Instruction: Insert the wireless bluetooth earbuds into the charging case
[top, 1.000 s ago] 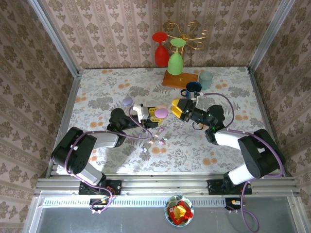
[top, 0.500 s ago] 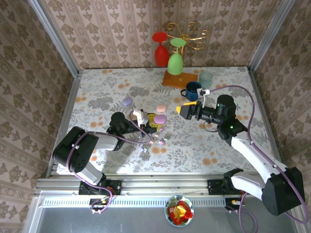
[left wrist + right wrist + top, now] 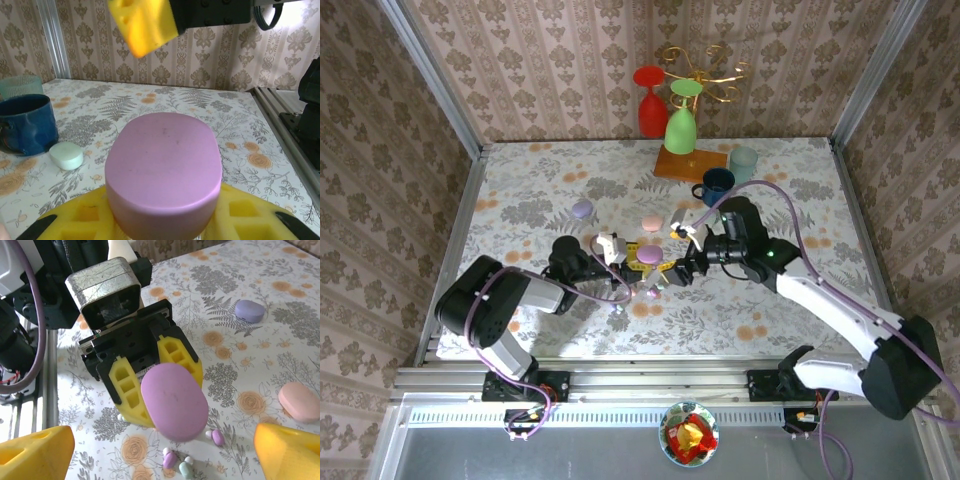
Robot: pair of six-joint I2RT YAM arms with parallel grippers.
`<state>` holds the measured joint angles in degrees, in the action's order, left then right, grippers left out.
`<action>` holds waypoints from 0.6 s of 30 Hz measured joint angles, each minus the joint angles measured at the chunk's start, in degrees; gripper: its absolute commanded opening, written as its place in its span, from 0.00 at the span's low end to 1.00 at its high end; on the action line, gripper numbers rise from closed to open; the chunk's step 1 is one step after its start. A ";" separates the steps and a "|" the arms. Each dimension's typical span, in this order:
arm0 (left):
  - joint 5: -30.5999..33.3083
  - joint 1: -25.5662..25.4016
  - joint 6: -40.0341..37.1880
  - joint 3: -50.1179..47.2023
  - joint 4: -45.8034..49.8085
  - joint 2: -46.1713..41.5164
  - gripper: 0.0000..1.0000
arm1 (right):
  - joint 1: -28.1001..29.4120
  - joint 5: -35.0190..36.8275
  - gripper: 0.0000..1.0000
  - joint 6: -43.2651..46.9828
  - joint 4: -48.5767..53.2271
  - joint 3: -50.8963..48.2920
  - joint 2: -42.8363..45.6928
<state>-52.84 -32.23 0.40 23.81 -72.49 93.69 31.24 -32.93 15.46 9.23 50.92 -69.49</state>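
Left tool: pinches the purple charging case between its yellow fingers, at the centre of the right wrist view; the case juts out past the fingertips.
Right tool: fingers spread wide, one in each lower corner of its own wrist view, facing the left tool.
Earbuds: several tiny pastel buds lie loose on the floral surface, lower centre of the right wrist view, just below the held case and apart from it.
Pink case: lies flat at the right edge.
Lilac case: upper right, well apart.
Blue mug: left edge of the left wrist view, with a mint case just beside it.
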 measured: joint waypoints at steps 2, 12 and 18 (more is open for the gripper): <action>0.07 0.00 -0.17 0.00 0.02 0.22 0.32 | 0.59 0.46 0.94 2.03 0.07 1.18 -2.25; 0.07 -0.04 -0.22 0.00 0.00 0.20 0.32 | 1.92 1.27 0.95 5.46 -0.13 2.75 -8.59; 0.04 -0.37 -0.22 0.00 -0.02 -0.22 0.32 | 1.92 2.84 0.95 5.57 -1.31 3.74 -10.56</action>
<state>-52.80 -32.60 0.19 23.81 -72.51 93.47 33.17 -30.09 21.04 7.92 54.65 -80.05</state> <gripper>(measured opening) 0.341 0.946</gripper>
